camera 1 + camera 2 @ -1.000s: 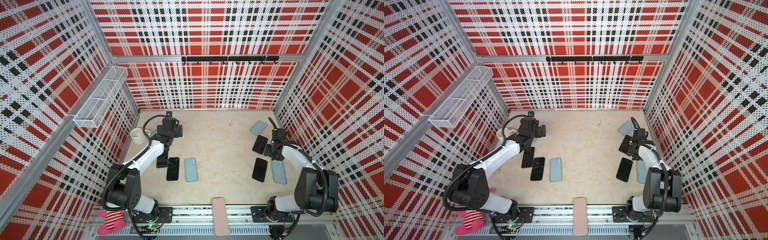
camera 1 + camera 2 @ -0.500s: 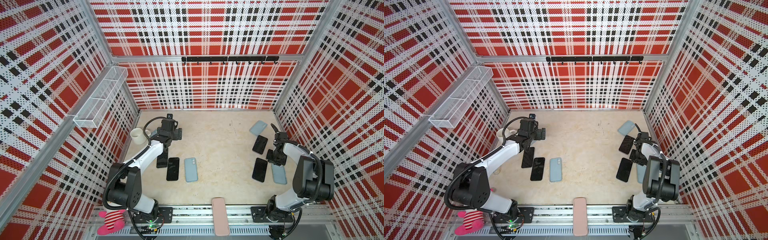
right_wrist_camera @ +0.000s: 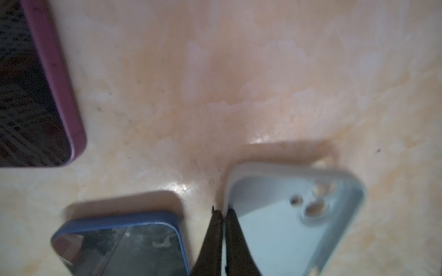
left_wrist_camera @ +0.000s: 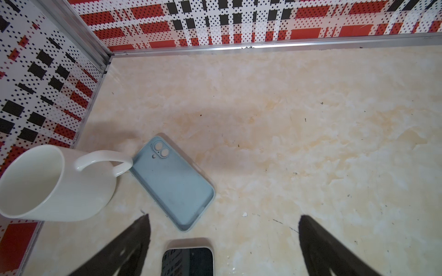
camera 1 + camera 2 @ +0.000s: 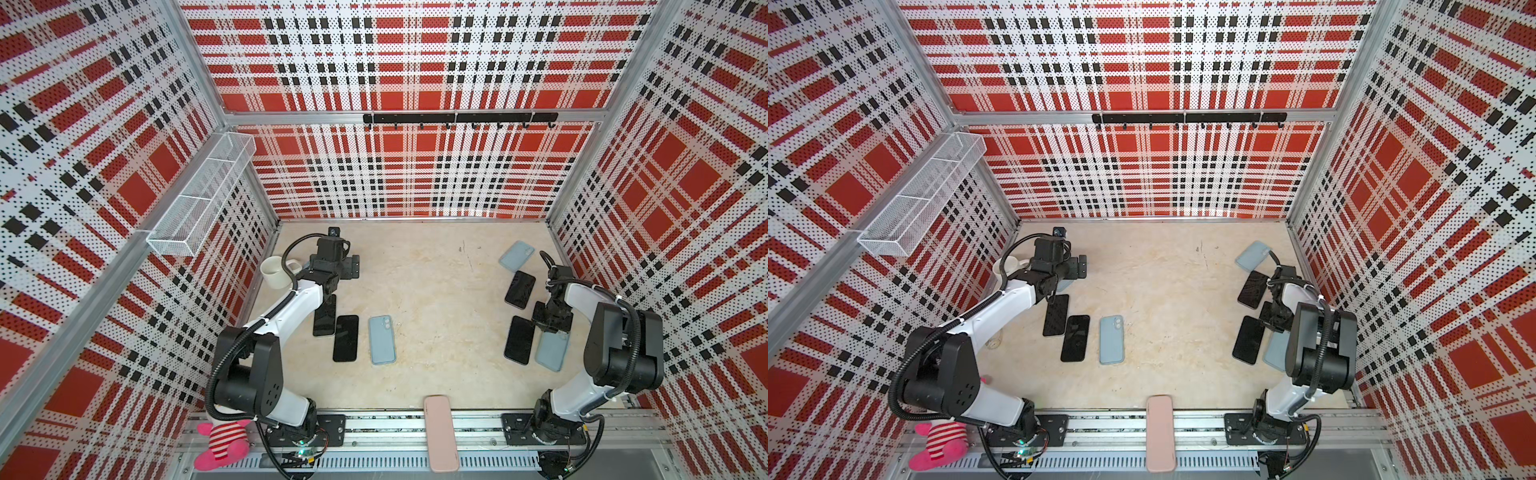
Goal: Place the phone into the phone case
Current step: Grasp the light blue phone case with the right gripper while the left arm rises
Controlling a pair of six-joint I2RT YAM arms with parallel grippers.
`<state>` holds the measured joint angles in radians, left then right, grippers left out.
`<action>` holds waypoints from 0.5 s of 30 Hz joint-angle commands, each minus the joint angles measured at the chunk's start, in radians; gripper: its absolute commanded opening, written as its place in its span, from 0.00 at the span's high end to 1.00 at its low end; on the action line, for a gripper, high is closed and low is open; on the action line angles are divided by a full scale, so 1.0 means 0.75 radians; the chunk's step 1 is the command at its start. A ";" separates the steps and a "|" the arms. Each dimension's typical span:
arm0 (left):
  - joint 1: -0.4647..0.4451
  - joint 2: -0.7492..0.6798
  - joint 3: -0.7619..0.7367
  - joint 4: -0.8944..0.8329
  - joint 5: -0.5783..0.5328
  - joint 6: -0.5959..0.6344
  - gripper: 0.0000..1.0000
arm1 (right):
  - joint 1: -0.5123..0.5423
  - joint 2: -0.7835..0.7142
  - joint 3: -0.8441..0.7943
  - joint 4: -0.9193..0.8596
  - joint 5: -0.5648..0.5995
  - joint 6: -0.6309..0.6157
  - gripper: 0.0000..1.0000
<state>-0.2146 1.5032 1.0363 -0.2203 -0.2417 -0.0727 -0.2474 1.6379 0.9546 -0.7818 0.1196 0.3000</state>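
Observation:
My right gripper (image 3: 222,211) is shut on the side wall of an empty pale blue phone case (image 3: 282,229), one finger inside it and one outside. In both top views this case (image 5: 552,353) lies at the right, beside a dark phone (image 5: 519,340) with a blue rim (image 3: 124,221). My left gripper (image 4: 223,229) hangs open over bare table. Just beyond it another empty pale blue case (image 4: 173,181) touches a mug's handle, and the top of a phone (image 4: 187,261) shows between the fingers.
A white mug (image 5: 275,272) stands by the left wall. Two dark phones (image 5: 345,337) and a pale blue case (image 5: 382,339) lie left of centre. A purple-rimmed phone (image 5: 520,289) and a further case (image 5: 516,254) lie at the right. A pink case (image 5: 441,434) rests on the front rail.
My right gripper has moved toward the front, from beside the purple-rimmed phone to the pale blue case, and has shut on its wall. The left arm has barely moved.

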 commanded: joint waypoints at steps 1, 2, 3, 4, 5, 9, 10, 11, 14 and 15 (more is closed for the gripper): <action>0.009 -0.041 -0.015 -0.013 0.030 0.004 0.02 | -0.011 -0.064 0.079 -0.056 0.020 -0.019 0.97; 0.007 -0.041 -0.017 -0.013 0.033 0.004 0.02 | -0.006 -0.074 0.098 -0.058 0.012 -0.022 0.98; 0.006 -0.041 -0.018 -0.013 0.036 0.004 0.02 | 0.013 -0.086 0.119 -0.054 0.007 -0.027 0.99; 0.003 -0.043 -0.016 -0.013 0.038 0.003 0.02 | 0.045 -0.090 0.137 -0.051 0.011 -0.039 1.00; 0.002 -0.044 -0.015 -0.013 0.041 0.001 0.02 | 0.079 -0.089 0.159 -0.058 0.019 -0.045 1.00; 0.002 -0.059 -0.015 -0.014 0.050 -0.007 0.02 | 0.242 -0.061 0.245 -0.055 0.001 -0.083 1.00; 0.003 -0.064 -0.014 -0.015 0.049 -0.009 0.02 | 0.281 -0.047 0.266 -0.049 -0.029 -0.096 1.00; 0.003 -0.065 -0.017 -0.015 0.046 -0.010 0.02 | 0.330 -0.030 0.288 -0.040 -0.058 -0.128 1.00; -0.003 -0.072 -0.021 -0.015 0.024 -0.010 0.02 | 0.507 0.054 0.375 -0.027 -0.084 -0.249 1.00; -0.006 -0.075 -0.021 -0.015 0.020 -0.010 0.02 | 0.567 0.087 0.406 -0.025 -0.093 -0.296 1.00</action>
<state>-0.2153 1.4796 1.0363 -0.2203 -0.2211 -0.0780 0.0818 1.6455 1.2095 -0.8074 0.0906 0.1886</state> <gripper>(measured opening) 0.982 0.039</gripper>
